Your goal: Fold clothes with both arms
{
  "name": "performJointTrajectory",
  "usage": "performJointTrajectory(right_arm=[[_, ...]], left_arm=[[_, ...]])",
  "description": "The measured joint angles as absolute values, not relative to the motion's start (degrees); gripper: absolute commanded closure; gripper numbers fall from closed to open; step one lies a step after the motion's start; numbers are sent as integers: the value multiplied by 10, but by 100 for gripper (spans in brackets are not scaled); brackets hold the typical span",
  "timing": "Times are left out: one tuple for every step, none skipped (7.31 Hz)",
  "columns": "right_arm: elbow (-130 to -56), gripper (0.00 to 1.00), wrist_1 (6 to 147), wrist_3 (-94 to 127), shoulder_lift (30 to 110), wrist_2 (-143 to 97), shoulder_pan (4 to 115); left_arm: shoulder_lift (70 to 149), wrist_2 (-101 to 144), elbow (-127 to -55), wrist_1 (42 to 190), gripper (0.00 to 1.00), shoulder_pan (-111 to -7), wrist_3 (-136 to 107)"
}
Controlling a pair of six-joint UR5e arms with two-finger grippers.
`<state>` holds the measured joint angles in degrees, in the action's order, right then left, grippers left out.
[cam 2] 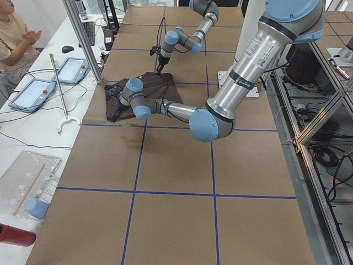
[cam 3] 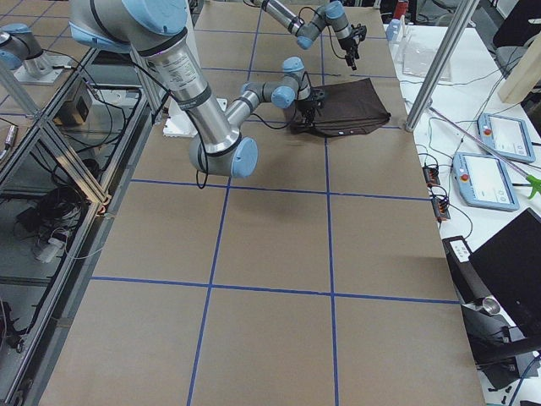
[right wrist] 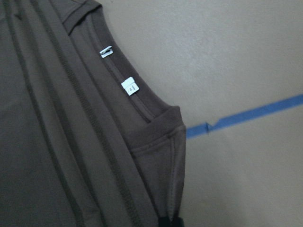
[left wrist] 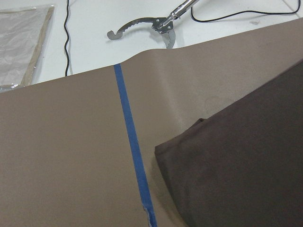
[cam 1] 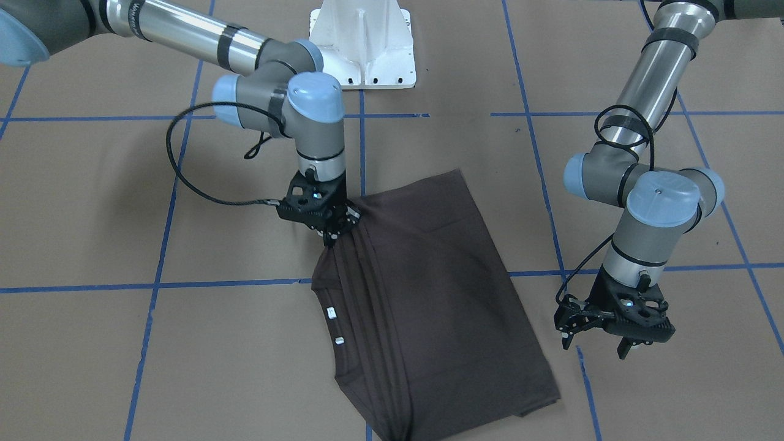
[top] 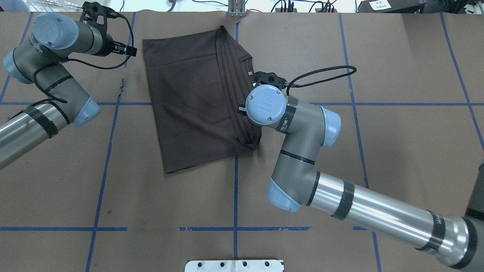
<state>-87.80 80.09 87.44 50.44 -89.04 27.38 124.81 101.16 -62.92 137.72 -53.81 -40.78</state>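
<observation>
Brown tee [cam 1: 429,275] lies folded near centre of table [cam 1: 92,202], bunched into long pleats on the collar side, white neck tags [cam 1: 331,312] showing. R gripper [cam 1: 331,237] is clamped on the pleated edge at the end nearer the robot base. L gripper [cam 1: 593,349] hangs over bare paper just beside the tee's opposite edge, fingers spread apart, nothing in them. Blue tape lines [cam 1: 153,286] cross the tabletop.

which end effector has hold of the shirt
The right end effector, pinched on an edge of the T-shirt; the left end effector hangs open, clear of it.
</observation>
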Motion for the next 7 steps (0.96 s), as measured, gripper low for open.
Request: performJointTrajectory(right_arm=[[-950,100,811,876,561,-866,242],[-1012,100,815,881,616,-843,209],[-1057,1,816,891,662,-823,178],[-1079,0,816,900,688,-806,156],[-1089,0,816,905,702,-789,143],[-1101,0,817,904,710,-776,137],[-1113,1,818,896,711,-773,131]], left_arm=[[1247,1012,-633,1377,0,-537,-408],[1244,1013,-640,1377,0,-536,-408],[1242,1013,-645,1376,0,-534,-409],[1241,1013,-647,1376,0,-533,-409],[1240,1013,-649,1376,0,-533,-409],[1240,1013,-651,1376,0,-532,-409],[1239,1013,-653,1376,0,-532,-409]])
